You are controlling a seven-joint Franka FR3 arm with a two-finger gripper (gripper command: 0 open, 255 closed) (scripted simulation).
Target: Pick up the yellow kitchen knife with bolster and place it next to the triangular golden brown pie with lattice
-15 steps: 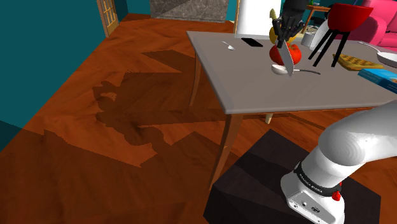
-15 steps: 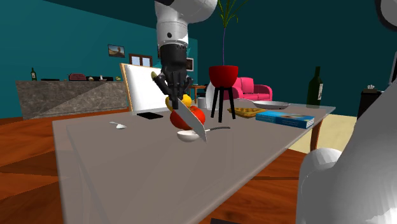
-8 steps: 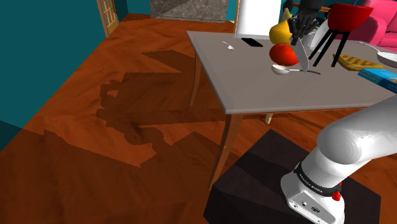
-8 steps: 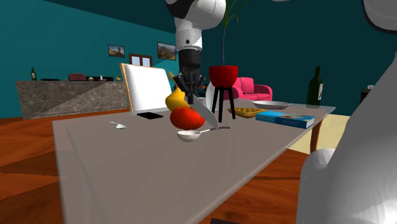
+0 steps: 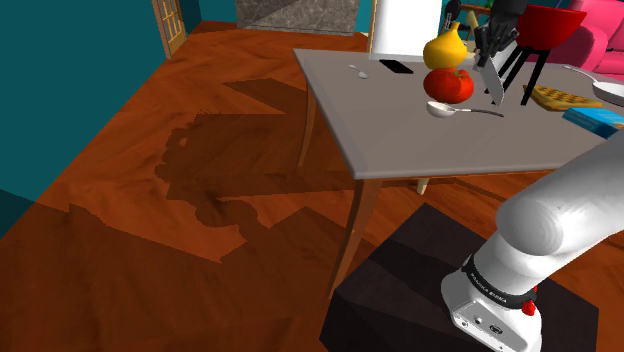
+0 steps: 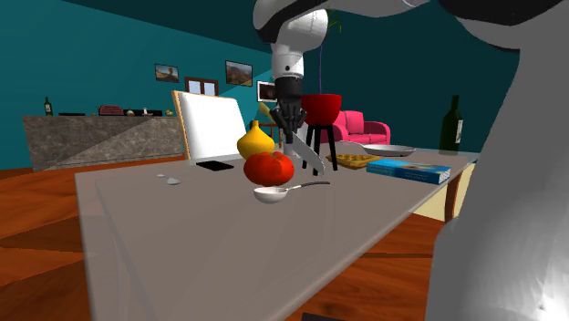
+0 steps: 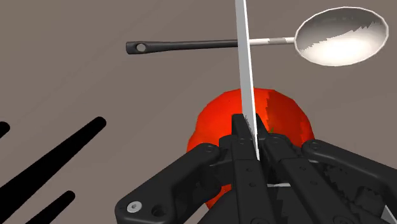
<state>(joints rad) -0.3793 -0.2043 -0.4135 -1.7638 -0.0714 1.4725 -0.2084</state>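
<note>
My black gripper is shut on the kitchen knife, whose grey blade hangs point-down above the grey table. The fingers hide most of its handle. In the wrist view the blade runs edge-on out from between the closed fingertips, above a red tomato and a spoon. The golden lattice pie lies on the table further to the shoulder view's right, apart from the knife.
Close to the blade sit a tomato, a yellow squash and the spoon. A red pot on black legs, a blue book, a white dish and a dark bottle surround the pie.
The gripper has carried the knife toward the shoulder view's right, from in front of the tomato and squash to just past them, closer to the pie. The grip stays the same.
</note>
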